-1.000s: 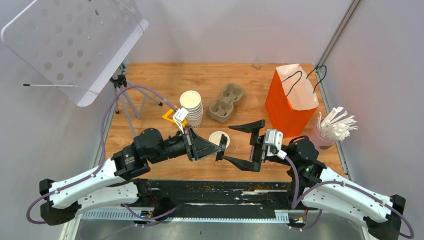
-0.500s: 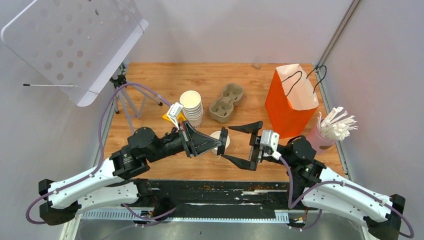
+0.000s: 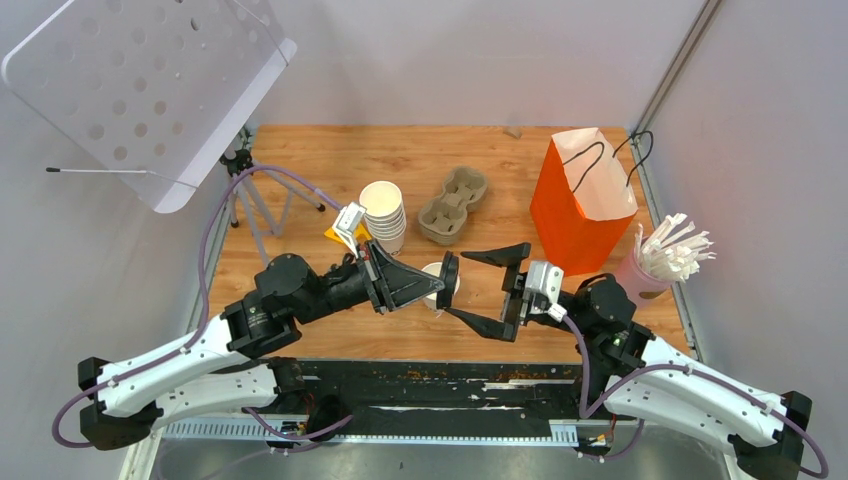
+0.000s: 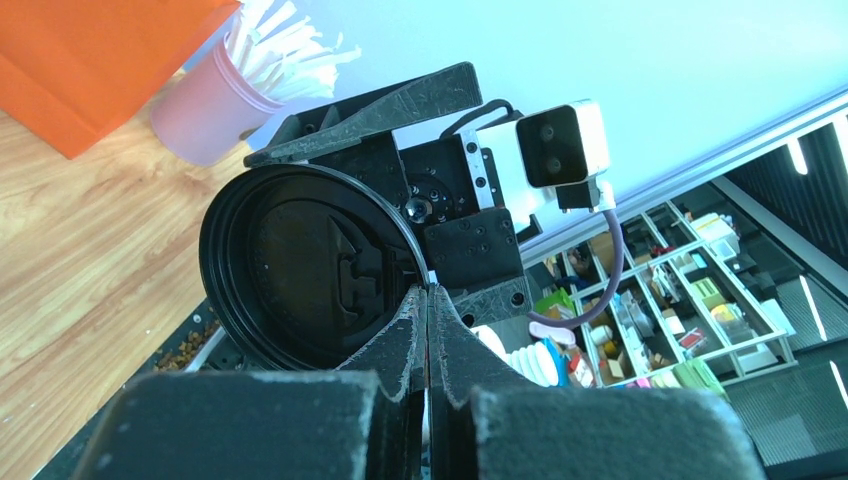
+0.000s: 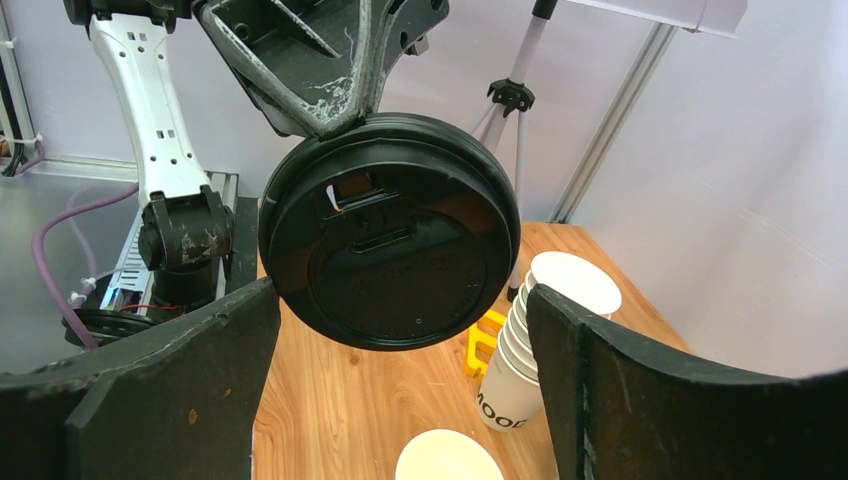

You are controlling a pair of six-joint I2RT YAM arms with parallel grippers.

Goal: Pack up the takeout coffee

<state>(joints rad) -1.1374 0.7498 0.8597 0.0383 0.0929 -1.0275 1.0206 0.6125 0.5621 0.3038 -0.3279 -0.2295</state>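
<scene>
Left hand (image 3: 438, 287) raised black lid (image 5: 390, 230) a little, pinching its rim | right hand (image 3: 462, 287) wide, straddling lid | risk: thin rim pinch slips at handover, lid drops

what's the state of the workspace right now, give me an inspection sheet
surface: wooden table, brown specks along its near black edge strip
job's things: black lid held on edge in the air above a lidless white paper cup, not yet on it
clutter: stack of white cups, cardboard cup carrier, orange paper bag, pink cup of white straws or stirrers, small yellow object by the stack
grippers: left gripper shut on the lid's rim; right gripper open, fingers either side of the lid
cables: purple cables looping along both arms
surroundings: tripod, perforated white panel, grey walls
</scene>
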